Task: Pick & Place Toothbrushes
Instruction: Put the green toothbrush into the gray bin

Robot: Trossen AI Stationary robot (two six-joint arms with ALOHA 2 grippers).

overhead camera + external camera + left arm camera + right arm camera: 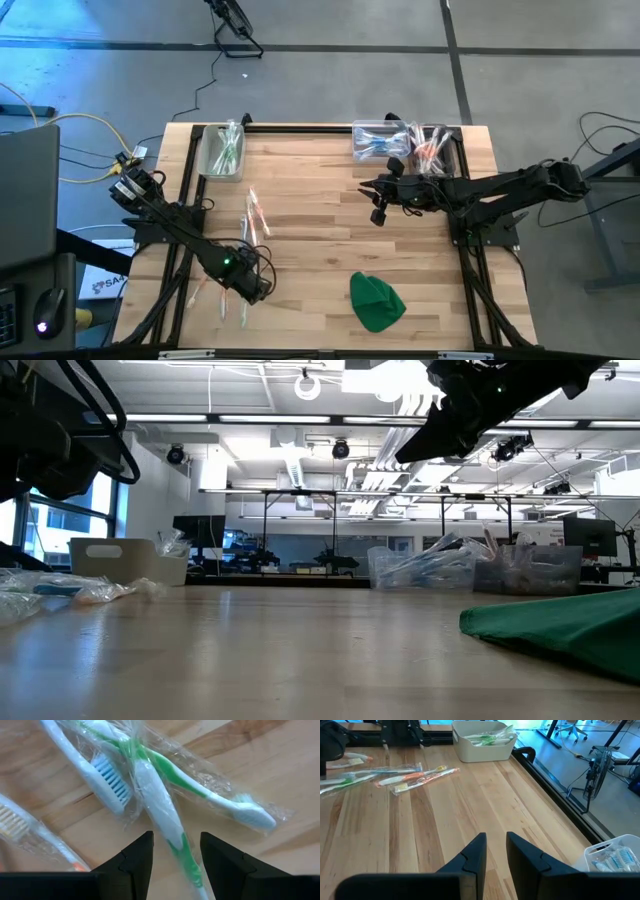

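Wooden table (330, 210) from above: the left gripper (250, 288) is low over loose toothbrushes (255, 215) near the front left; the right gripper (380, 200) hangs over bare boards toward the back right. A green cloth (376, 301) lies in front.

Low view: bins (530, 570) of wrapped toothbrushes stand at the back.

Left wrist view: open jaws straddle a wrapped green toothbrush (165, 820), gripping nothing.

Right wrist view: jaws narrowly apart and empty, with a white bin (482, 742) far off.
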